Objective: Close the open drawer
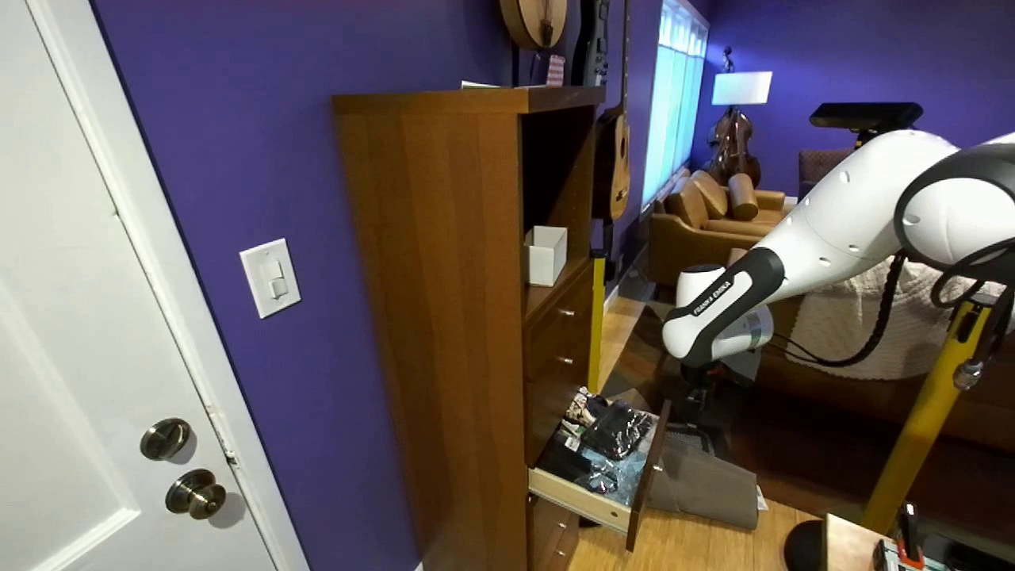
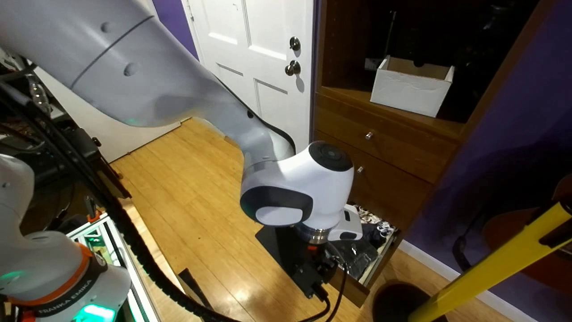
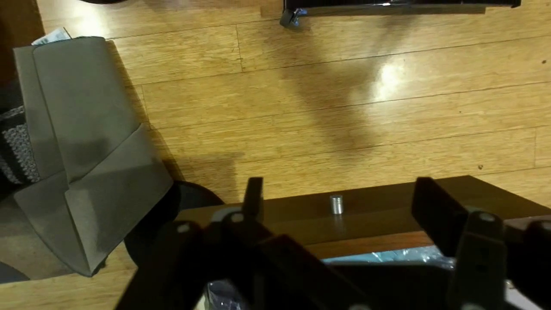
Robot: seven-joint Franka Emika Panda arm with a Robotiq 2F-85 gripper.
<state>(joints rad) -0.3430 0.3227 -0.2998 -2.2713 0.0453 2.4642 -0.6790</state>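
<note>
The open drawer [image 1: 649, 480] is pulled well out of the brown wooden cabinet [image 1: 444, 317], with black and clear plastic bags inside. In an exterior view the arm partly hides the drawer [image 2: 351, 288]. In the wrist view the drawer's front panel [image 3: 374, 215] crosses below the middle, with a small silver knob [image 3: 336, 204] on its outer face. My gripper [image 3: 340, 191] is open and empty, its fingers spread on either side of the knob in that view. In an exterior view the gripper [image 1: 696, 396] hangs just outside the drawer front, near its top edge; contact cannot be told.
Closed drawers [image 1: 561, 333] sit above the open one, under a shelf with a white box [image 2: 411, 87]. A grey-brown folded item [image 3: 90, 129] lies on the floor beside the drawer. A yellow post [image 2: 491, 264] stands near the cabinet. A worktable edge [image 1: 844, 547] is opposite.
</note>
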